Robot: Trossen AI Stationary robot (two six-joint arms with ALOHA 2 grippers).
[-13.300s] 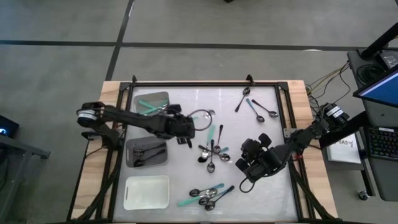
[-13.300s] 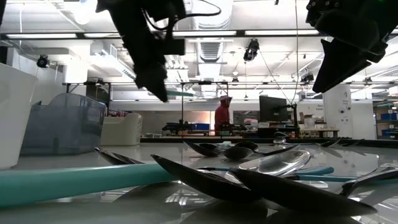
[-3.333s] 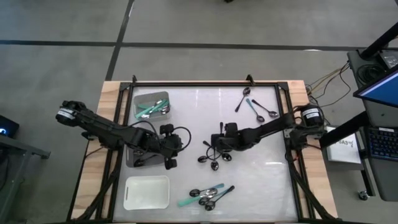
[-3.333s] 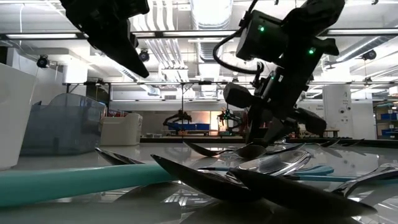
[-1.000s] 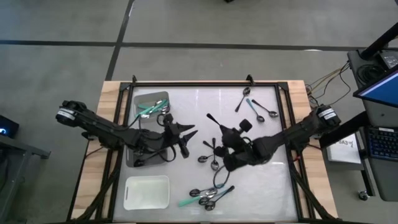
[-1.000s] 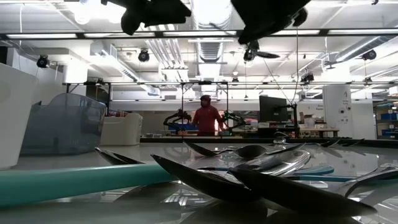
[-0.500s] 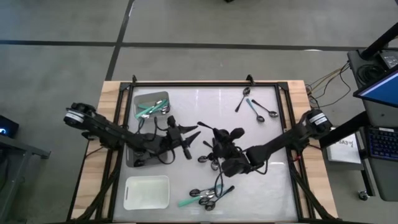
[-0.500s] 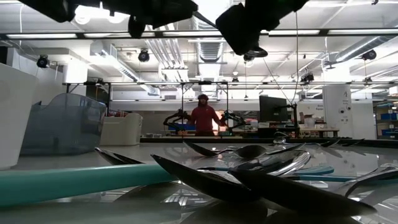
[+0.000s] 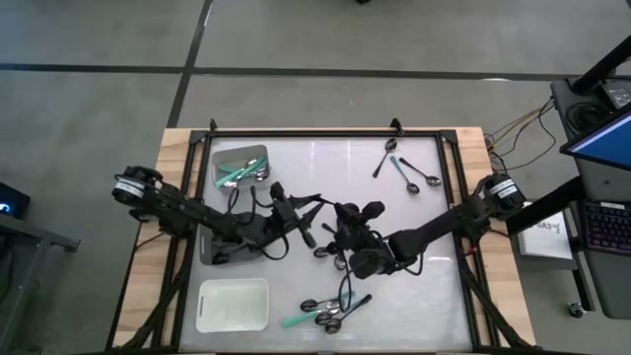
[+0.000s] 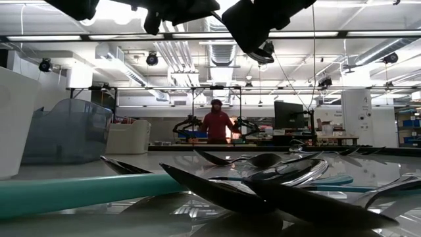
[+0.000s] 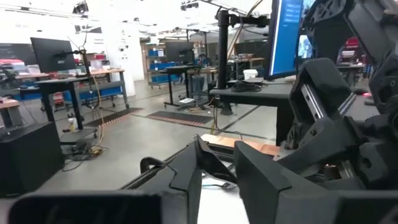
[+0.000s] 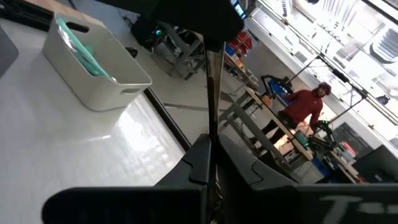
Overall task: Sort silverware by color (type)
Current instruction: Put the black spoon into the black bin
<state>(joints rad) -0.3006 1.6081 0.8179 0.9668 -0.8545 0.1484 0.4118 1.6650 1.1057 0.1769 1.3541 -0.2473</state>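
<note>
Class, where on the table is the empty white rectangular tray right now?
In the high view, the empty white rectangular tray sits near the table's front-left corner, just below the grey tray and left of a spoon cluster.

Centre of the white tabletop [image 9: 296, 168]: obstructed by 2 dark arms meeting tip to tip, left gripper [image 9: 314, 202] just beside right gripper [image 9: 340, 215]. Below them, a loose cluster of metal-bowled spoons [image 9: 333, 251]. Front edge: a second pile of teal-handled and silver spoons [image 9: 328, 312]. Far right corner: 3 scattered spoons [image 9: 406, 172]. Left side: 3 rectangular trays [image 9: 233, 305] in a column. Open surface lies between the tray column and the front pile.
</note>
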